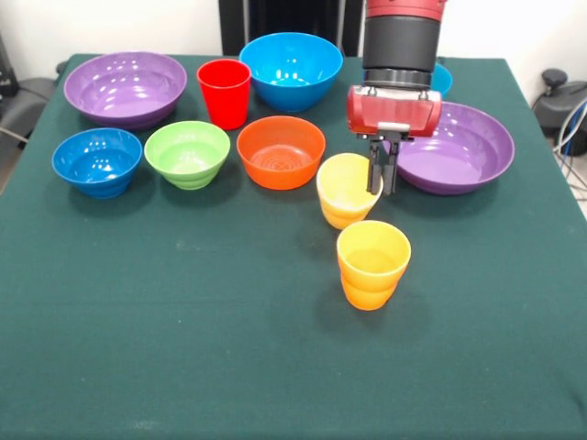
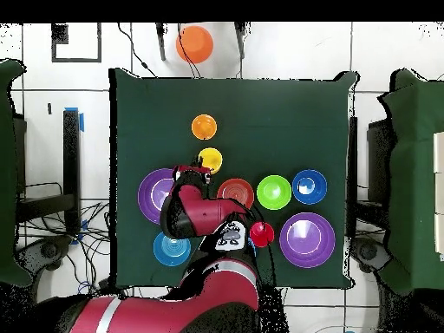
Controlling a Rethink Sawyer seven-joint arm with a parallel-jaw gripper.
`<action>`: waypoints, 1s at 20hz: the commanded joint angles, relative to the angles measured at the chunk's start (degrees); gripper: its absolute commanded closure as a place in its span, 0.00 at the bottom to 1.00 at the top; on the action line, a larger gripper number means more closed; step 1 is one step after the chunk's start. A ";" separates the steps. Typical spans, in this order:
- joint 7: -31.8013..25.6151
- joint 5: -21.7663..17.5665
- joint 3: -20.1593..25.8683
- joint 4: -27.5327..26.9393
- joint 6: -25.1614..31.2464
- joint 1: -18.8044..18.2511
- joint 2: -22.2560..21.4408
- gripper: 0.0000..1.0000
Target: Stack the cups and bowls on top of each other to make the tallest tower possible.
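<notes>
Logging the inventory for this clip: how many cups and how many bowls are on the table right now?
Cups: 3 (red cup, yellow cup, orange cup)
Bowls: 7 (purple bowls, large blue bowl, cyan bowl, dark blue bowl, green bowl, orange bowl)
Total: 10

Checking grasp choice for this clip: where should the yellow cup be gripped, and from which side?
Grip the yellow cup by its rim wall, coming straight down from above: it stands upright, mouth open, and the gripper already hangs at its rim on the purple bowl side.
</notes>
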 commanded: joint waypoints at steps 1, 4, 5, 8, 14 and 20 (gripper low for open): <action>8.97 1.77 4.38 -2.98 -0.36 -0.31 1.64 1.00; 8.39 1.32 4.61 -2.92 0.52 -0.37 1.37 1.00; 8.17 1.33 4.55 -2.95 0.96 -0.32 1.32 1.00; 8.44 1.29 4.70 -2.87 0.44 -0.45 1.37 1.00; 8.06 1.58 4.33 -2.73 1.82 -0.20 0.96 1.00; 7.26 1.26 5.20 -1.38 7.27 -0.80 -1.56 1.00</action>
